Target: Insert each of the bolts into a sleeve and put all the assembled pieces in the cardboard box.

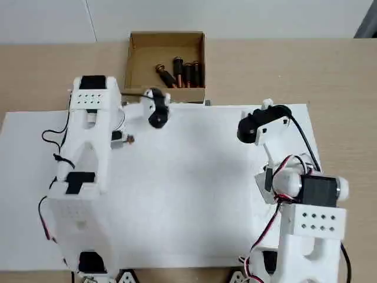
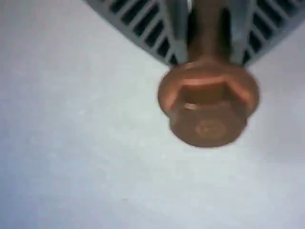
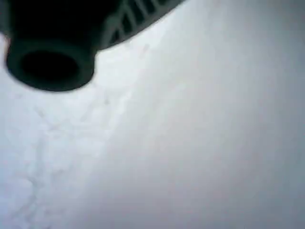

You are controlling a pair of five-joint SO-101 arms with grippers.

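Note:
My left gripper [image 2: 207,28] is shut on the shank of a copper bolt [image 2: 207,105], whose hex head points toward the wrist camera just above the white sheet. From above, that bolt [image 1: 129,139] shows beside the left arm, left of the sheet's middle. My right gripper [image 3: 47,24] holds a black sleeve [image 3: 50,67] with its open bore facing the camera. In the high view the right gripper [image 1: 252,128] hangs over the sheet's right part, well apart from the bolt. The cardboard box [image 1: 127,65] at the back holds several assembled pieces [image 1: 179,72].
A white sheet [image 1: 188,194] covers most of the wooden table. A black and white part of the left arm [image 1: 158,109] juts out close to the box's front wall. Between the two arms the sheet lies bare.

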